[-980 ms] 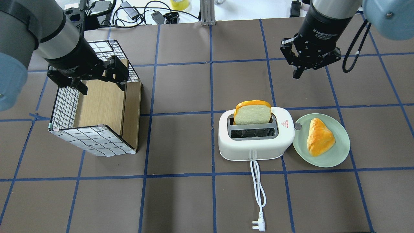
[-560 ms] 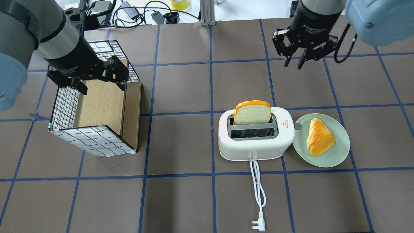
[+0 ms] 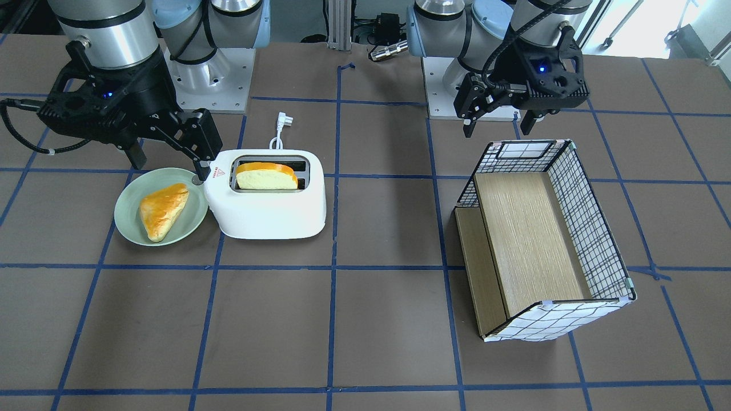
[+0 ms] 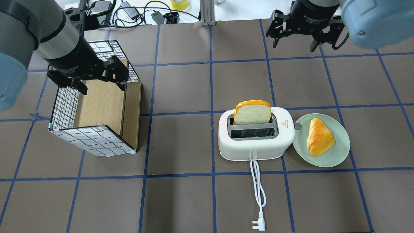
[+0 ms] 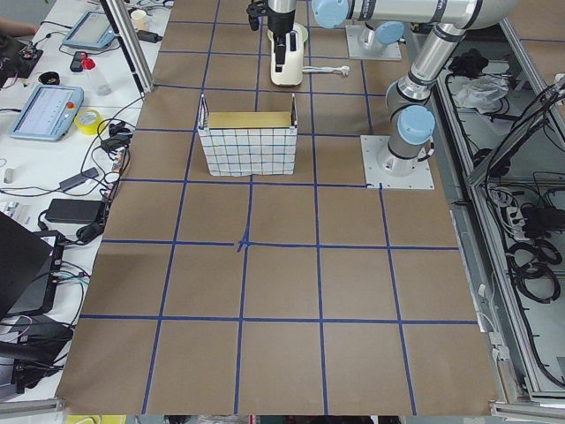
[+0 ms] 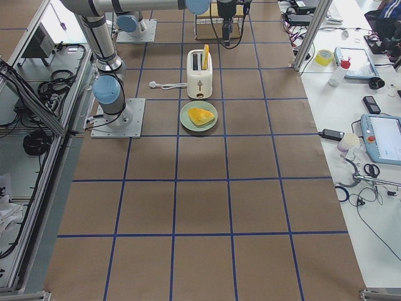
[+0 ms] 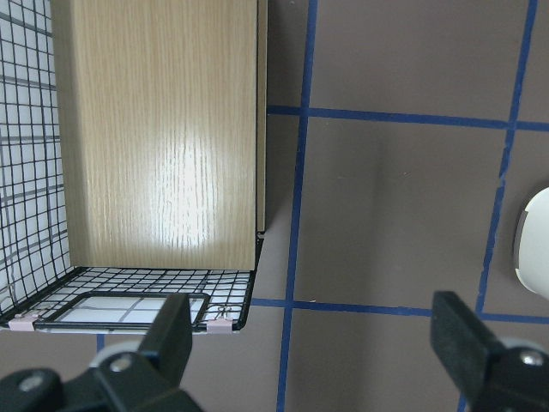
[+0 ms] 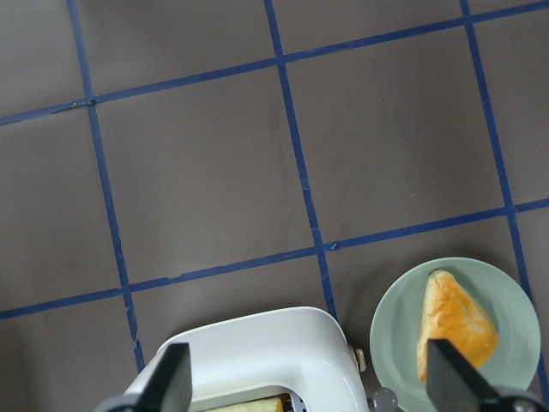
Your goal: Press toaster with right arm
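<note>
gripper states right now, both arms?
Left gripper: open, holding nothing.
Right gripper: open, holding nothing.

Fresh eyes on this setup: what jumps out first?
The white toaster sits mid-table with a bread slice standing tall in one slot and its cord trailing toward the robot. Beside its button end is a green plate holding a golden pastry. The right gripper hangs open above that area, touching nothing, and the left gripper hangs open by the checked box.
</note>
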